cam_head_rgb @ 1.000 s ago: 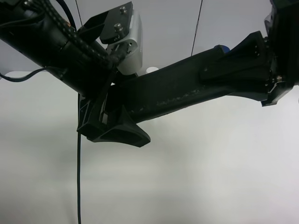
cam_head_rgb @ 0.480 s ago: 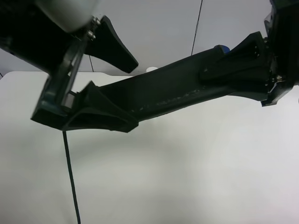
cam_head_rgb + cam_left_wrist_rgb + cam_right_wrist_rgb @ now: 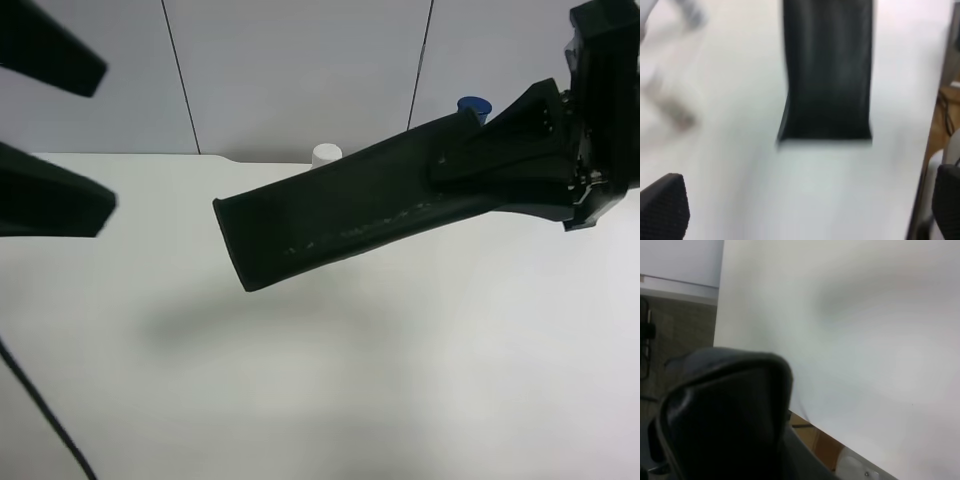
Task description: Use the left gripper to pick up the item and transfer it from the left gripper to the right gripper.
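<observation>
The item is a long flat black object (image 3: 350,215) held in the air above the white table (image 3: 400,380). My right gripper (image 3: 470,165), at the exterior high view's right, is shut on its far end. The item fills the near part of the right wrist view (image 3: 725,410), hiding the fingers. My left gripper (image 3: 60,130) is at the exterior high view's left edge, open and empty, clear of the item's free end. In the left wrist view (image 3: 805,205) its fingertips (image 3: 662,207) are spread wide, with the item's end (image 3: 827,70) ahead of them.
A white cap (image 3: 326,154) and a blue cap (image 3: 473,105) show at the table's back edge by the wall. A black cable (image 3: 40,420) hangs at the lower left. The right wrist view shows the table's edge (image 3: 805,415) and floor beyond.
My left gripper has opened, let go of the black item and pulled away to the exterior view's left. The item stays in my right gripper, which has barely moved.
</observation>
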